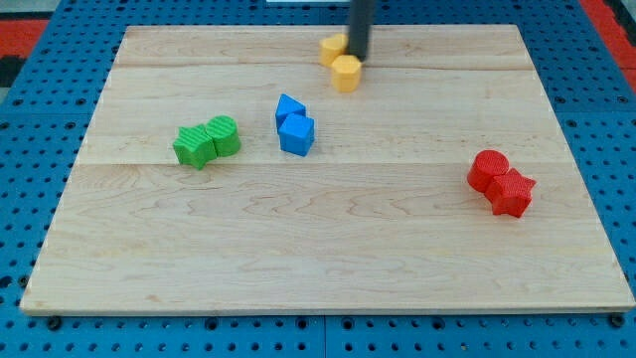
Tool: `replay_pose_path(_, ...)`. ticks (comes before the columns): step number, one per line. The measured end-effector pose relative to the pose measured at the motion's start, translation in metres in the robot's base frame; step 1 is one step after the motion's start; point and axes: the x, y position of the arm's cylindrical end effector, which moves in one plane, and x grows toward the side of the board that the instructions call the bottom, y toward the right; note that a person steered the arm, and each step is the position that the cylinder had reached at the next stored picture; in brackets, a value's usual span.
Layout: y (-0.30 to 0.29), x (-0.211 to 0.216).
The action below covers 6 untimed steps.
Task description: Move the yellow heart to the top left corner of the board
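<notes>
Two yellow blocks lie near the view's top centre of the wooden board (318,268). One yellow block (346,73) sits just below my tip; its shape looks like a hexagon. The other yellow block (332,50) lies just left of the rod and is partly hidden by it. My tip (357,58) comes down from the view's top and touches or nearly touches both yellow blocks, at the right of the upper one and the top of the lower one. The board's top left corner (129,32) lies far to the left.
Two green blocks (207,142) sit together left of centre. Two blue blocks (294,125) sit together near the centre, below and left of the yellow pair. Two red blocks (502,183) sit together at the right. A blue pegboard (40,129) surrounds the board.
</notes>
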Motion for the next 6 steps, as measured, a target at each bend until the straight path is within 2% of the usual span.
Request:
replay_pose_path(1, -0.076, -0.008)
replay_pose_path(2, -0.034, -0.013)
replay_pose_path(3, -0.075, -0.056)
replay_pose_path(4, -0.211, -0.061)
replay_pose_path(5, -0.268, -0.061)
replay_pose_path(6, -0.184, -0.065)
